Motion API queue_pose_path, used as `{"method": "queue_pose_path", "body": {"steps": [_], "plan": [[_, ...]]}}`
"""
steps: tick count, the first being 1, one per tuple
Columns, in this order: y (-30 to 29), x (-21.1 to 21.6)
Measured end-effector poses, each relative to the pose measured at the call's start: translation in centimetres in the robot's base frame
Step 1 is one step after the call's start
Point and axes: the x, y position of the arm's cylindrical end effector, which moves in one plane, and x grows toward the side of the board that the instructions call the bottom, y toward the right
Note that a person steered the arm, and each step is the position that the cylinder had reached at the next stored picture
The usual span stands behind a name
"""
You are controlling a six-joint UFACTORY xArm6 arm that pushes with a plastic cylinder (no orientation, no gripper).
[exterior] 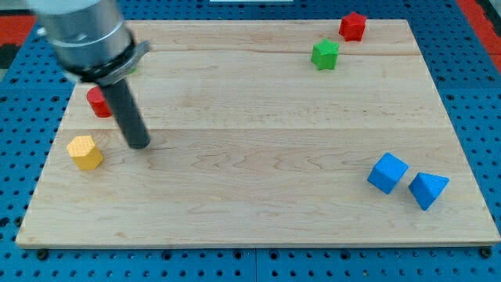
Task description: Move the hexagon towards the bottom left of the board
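Note:
A yellow hexagon block (84,152) lies near the view's left edge of the wooden board (258,196). My tip (139,144) rests on the board just to the right of it and a little higher, with a small gap between them. A red block (98,103) sits above the yellow hexagon, partly hidden behind the rod; its shape is not clear.
A green star-like block (325,54) and a red star-like block (353,26) lie at the view's top right. A blue cube (387,172) and a blue triangular block (427,189) lie at the lower right. A blue pegboard (477,78) surrounds the board.

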Motion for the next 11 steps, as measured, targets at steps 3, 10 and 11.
{"method": "queue_pose_path", "body": {"steps": [3,10,11], "plan": [[-3.6,1.6],[-13.3,-3.0],[-14.0,-8.1]]}}
